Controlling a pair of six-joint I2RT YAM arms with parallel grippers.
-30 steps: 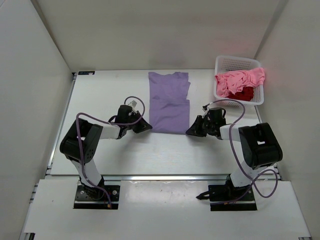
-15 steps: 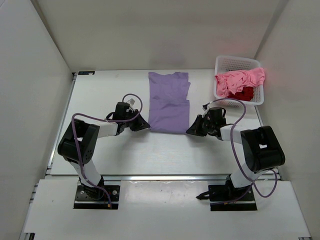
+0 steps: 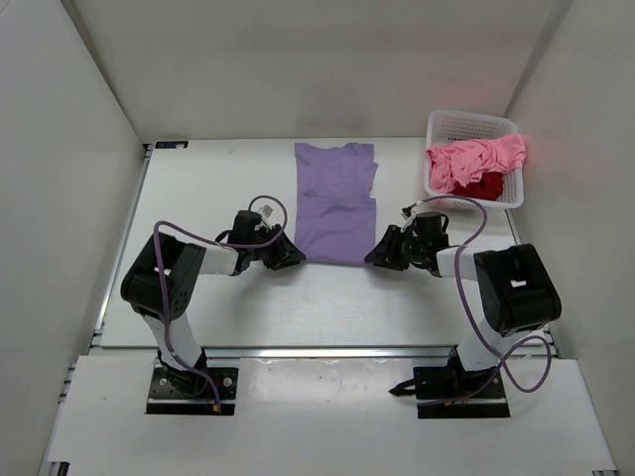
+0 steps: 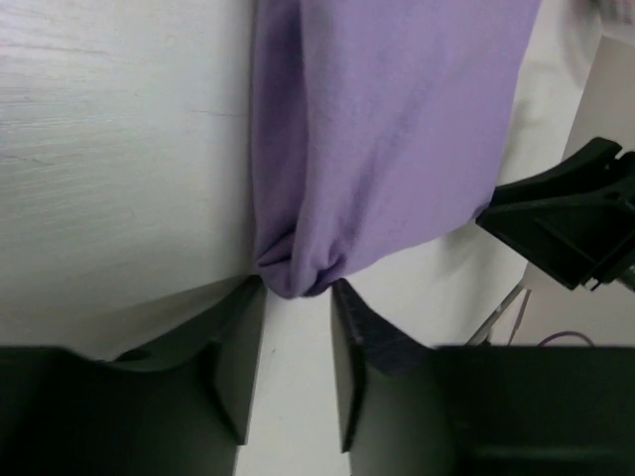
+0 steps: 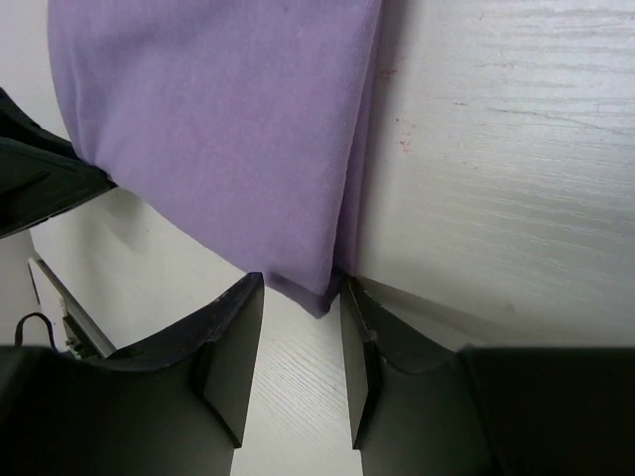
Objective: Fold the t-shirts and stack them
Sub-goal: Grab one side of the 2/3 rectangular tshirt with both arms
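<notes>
White bench (image 3: 198, 188), white walls all round. The lavender shirt (image 3: 335, 203) lies flat mid-bench as a long strip, already narrowed lengthwise, collar end away from the arms. The pink shirt (image 3: 476, 159) and dark red shirt (image 3: 486, 186) sit heaped in the basket (image 3: 474, 127) at the far right corner.

What's changed in the last sec: the left arm (image 3: 169, 273) backed off to the left, then came in again at the near-left hem corner. The right arm (image 3: 506, 283) barely shifted, edging in at the near-right corner.

Both sets of fingers have just spread. The left fingers (image 4: 243, 337) stand parted w/ a bunched bit of hem at their tips, not pinched. The right fingers (image 5: 233, 337) are likewise parted, hem corner at their mouth.

So it's prob. a fresh try at the two near corners — the cross fold isn't begun yet. Both arms are low, elbows out, wrists pointing inward at each other across the hem.
</notes>
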